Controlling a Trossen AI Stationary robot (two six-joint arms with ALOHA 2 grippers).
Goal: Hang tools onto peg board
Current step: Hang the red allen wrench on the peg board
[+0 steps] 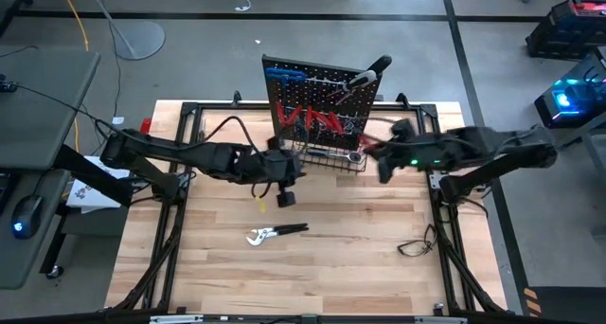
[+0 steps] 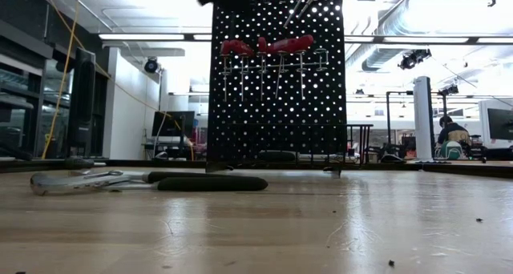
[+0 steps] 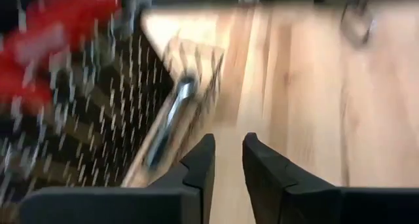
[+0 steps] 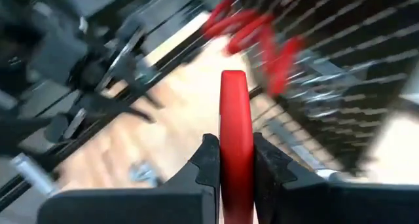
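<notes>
A red-handled screwdriver [image 4: 234, 129] is clamped in the right gripper [image 4: 234, 160], right of centre beside the peg board [image 1: 322, 106]. Left gripper [image 3: 227, 160] slightly parted, empty. Pliers [image 1: 275, 234] lie lower centre. Risk: shaft misses ring, tool drops.

Overhead looks down; low faces peg board [image 2: 276, 74]
</notes>
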